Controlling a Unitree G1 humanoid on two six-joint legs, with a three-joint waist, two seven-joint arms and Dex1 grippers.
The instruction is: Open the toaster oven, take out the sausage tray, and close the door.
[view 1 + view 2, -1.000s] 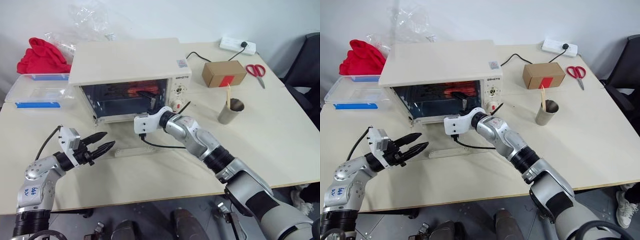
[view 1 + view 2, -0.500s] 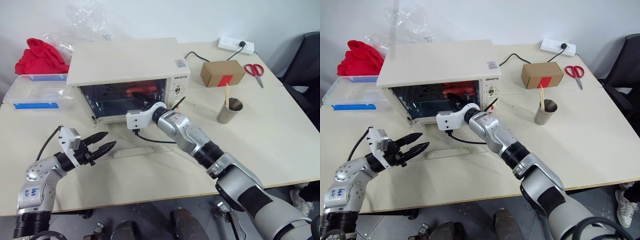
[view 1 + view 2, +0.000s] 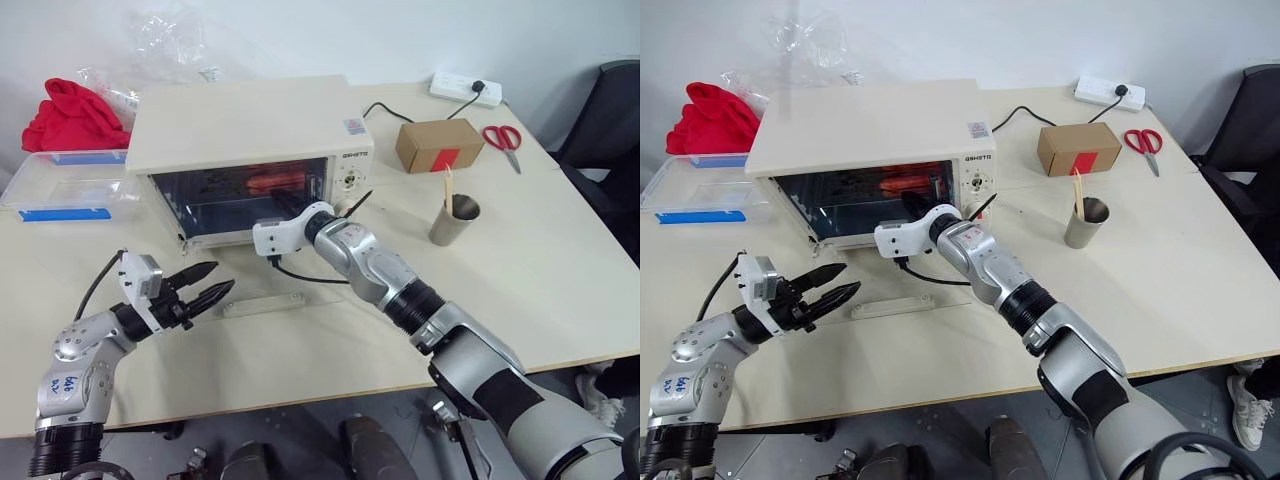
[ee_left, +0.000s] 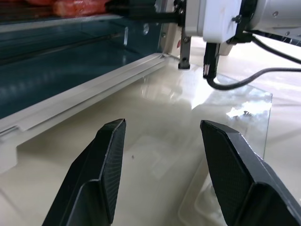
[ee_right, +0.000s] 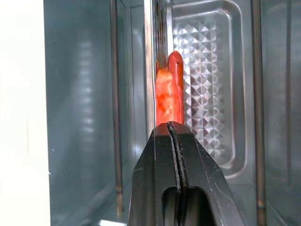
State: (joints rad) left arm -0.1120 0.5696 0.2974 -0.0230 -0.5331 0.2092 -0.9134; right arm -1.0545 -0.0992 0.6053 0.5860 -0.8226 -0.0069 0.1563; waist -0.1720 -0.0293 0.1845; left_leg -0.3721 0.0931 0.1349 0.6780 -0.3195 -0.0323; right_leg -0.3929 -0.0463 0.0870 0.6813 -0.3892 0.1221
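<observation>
Right wrist view: right hand (image 5: pixel 175 141) pressed together inside the toaster oven (image 3: pixel 250 125), at the ribbed silver sausage tray (image 5: pixel 207 70).
Left eye view adds the left hand (image 3: pixel 207 285), spread, hovering over the desk (image 3: pixel 560 260).

Cream table (image 3: pixel 560 270) (cluttered), toaster oven (image 3: pixel 250 125), cup (image 3: pixel 447 221)

Right hand (image 3: pixel 912 207) went deeper into open toaster oven (image 3: pixel 875 160). One second ago its fingers were already inside front opening, near knob side. Now its black fingers (image 5: pixel 178 181) are inside, up by red sausages (image 5: pixel 170 94) on sausage tray (image 5: pixel 207 70). Fingers were spread apart before; now they are pressed together. Whether they pinch tray edge cannot be told. Right arm stretched more toward oven's middle.
</observation>
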